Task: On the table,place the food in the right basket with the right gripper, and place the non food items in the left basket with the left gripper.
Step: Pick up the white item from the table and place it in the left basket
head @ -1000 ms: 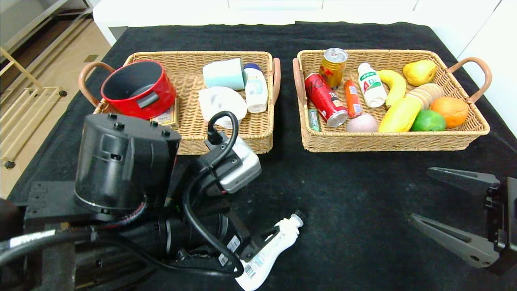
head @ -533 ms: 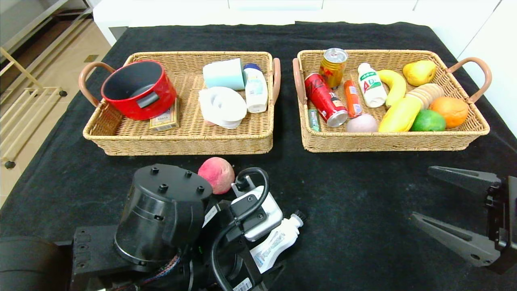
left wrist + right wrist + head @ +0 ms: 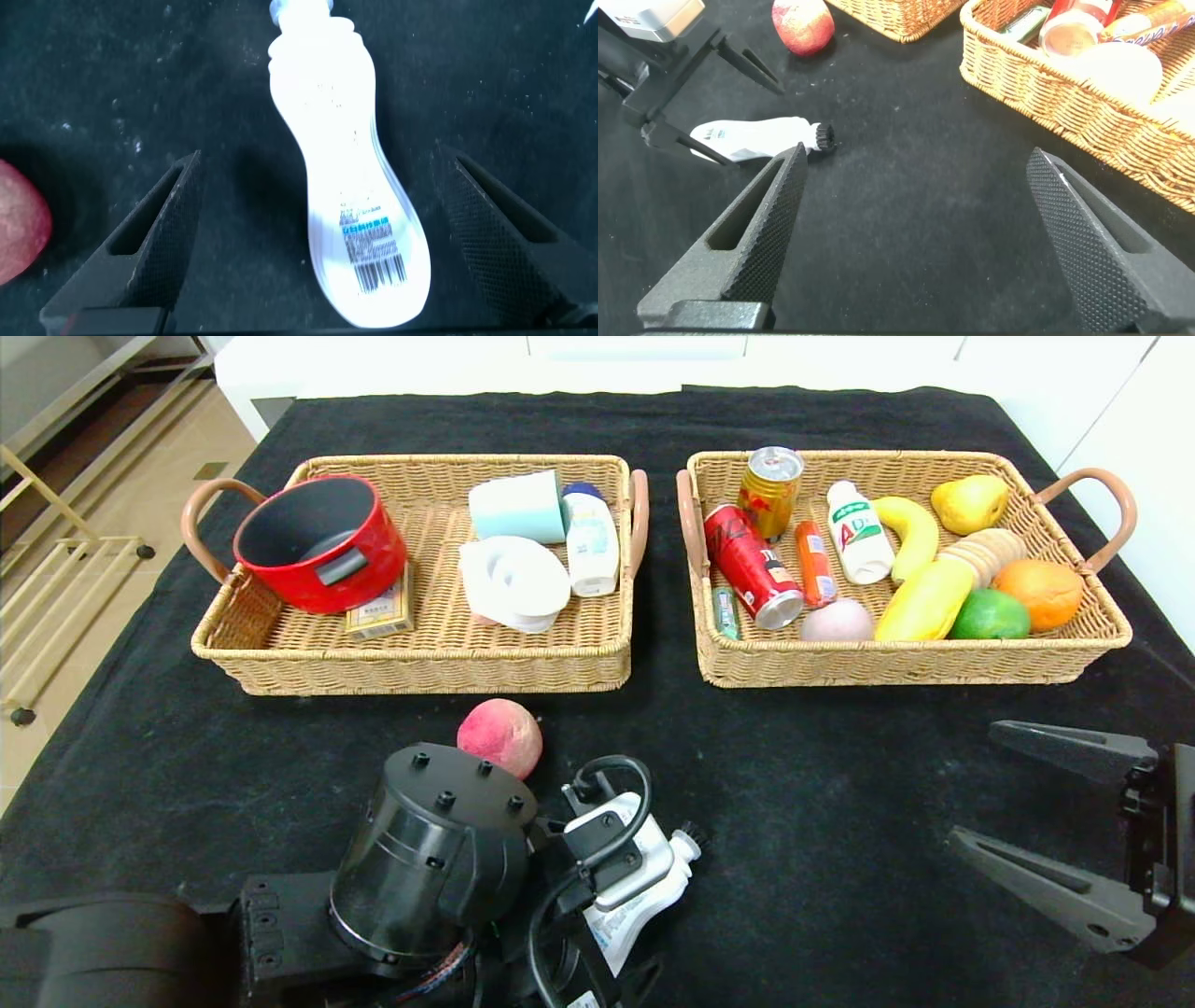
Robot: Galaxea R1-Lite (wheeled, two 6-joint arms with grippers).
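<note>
Our left gripper (image 3: 322,233) hangs over the white bottle (image 3: 350,168) lying on the table (image 3: 803,784), fingers spread either side, not touching. A peach (image 3: 499,735) lies beside. Our right gripper (image 3: 915,243) waits released.

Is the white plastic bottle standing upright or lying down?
Lying down: the white plastic bottle rests flat on the black tablecloth, barcode facing up.

Bright, even room light from overhead; the baskets cast short soft shadows on the black cloth (image 3: 822,784). The white bottle (image 3: 360,187) is blown out with glare and slightly blurred at centre frame.
</note>
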